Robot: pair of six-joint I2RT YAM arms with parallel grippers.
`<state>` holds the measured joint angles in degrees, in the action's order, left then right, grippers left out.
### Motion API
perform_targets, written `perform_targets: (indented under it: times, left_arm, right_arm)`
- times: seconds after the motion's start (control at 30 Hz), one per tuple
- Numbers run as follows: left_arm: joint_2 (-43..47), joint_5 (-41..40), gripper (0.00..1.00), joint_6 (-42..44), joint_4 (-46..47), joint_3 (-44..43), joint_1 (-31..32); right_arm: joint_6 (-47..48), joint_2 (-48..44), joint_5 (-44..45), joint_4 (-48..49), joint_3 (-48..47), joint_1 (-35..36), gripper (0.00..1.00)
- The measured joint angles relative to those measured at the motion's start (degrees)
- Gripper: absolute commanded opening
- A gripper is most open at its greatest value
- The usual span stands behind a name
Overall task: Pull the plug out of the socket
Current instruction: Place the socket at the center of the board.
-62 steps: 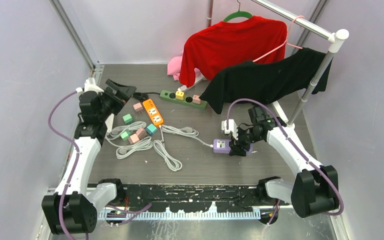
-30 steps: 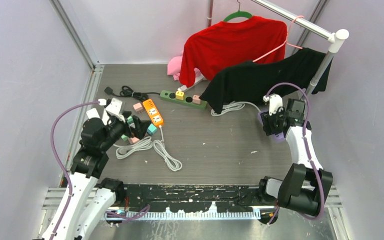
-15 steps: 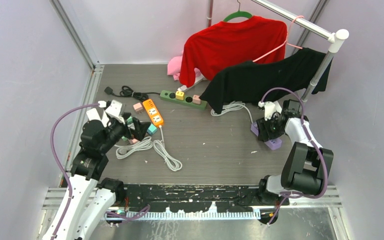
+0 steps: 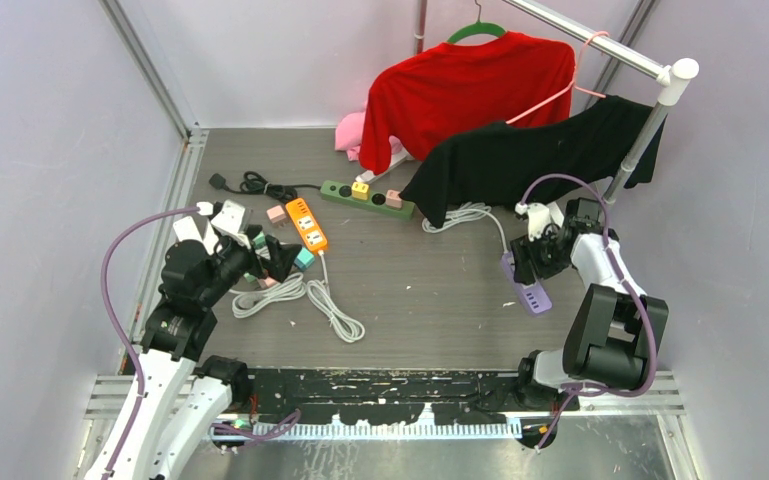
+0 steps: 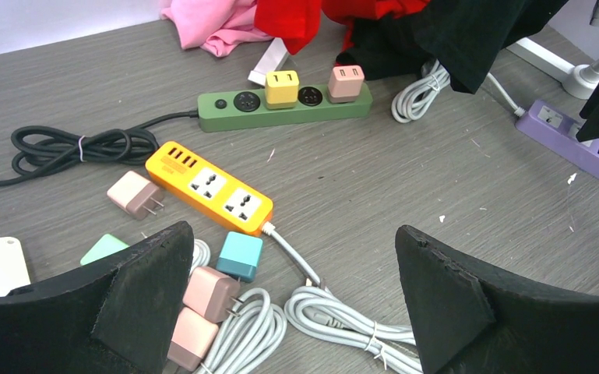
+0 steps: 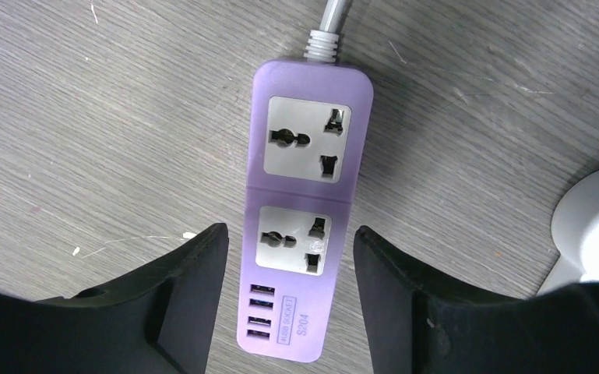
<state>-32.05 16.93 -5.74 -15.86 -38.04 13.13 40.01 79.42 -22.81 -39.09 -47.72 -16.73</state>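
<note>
Roughly: pale lilac walls box in a scuffed grey wood-grain tabletop. Left gripper hangs with fingers spread wide, holding nothing, over coiled white cables. Flat orange power strip lies beside them. Behind it, long green power strip has yellow cube plug and pink cube plug seated in it. Red shirt and black shirt hang on silver rail. Right gripper fingers stand apart, straddling flat purple power strip, a gap on each side.

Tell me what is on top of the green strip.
A yellow plug and a pink plug stand on the green strip, each beside an empty round socket. Their pins are hidden inside the strip.
</note>
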Motion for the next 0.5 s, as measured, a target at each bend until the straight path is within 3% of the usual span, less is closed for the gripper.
perform_targets:
  times: [0.3, 0.5]
  left_arm:
    - [0.0, 0.0, 0.99, 0.02, -0.13, 0.0, 0.0]
    - [-0.09, 0.0, 0.99, 0.02, -0.2, 0.0, 0.0]
  right_arm:
    - [1.97, -5.33, -5.88, -1.16, -0.39, -0.15, 0.67]
    - [9.81, -16.17, -23.3, -4.68, 0.09, -0.28, 0.7]
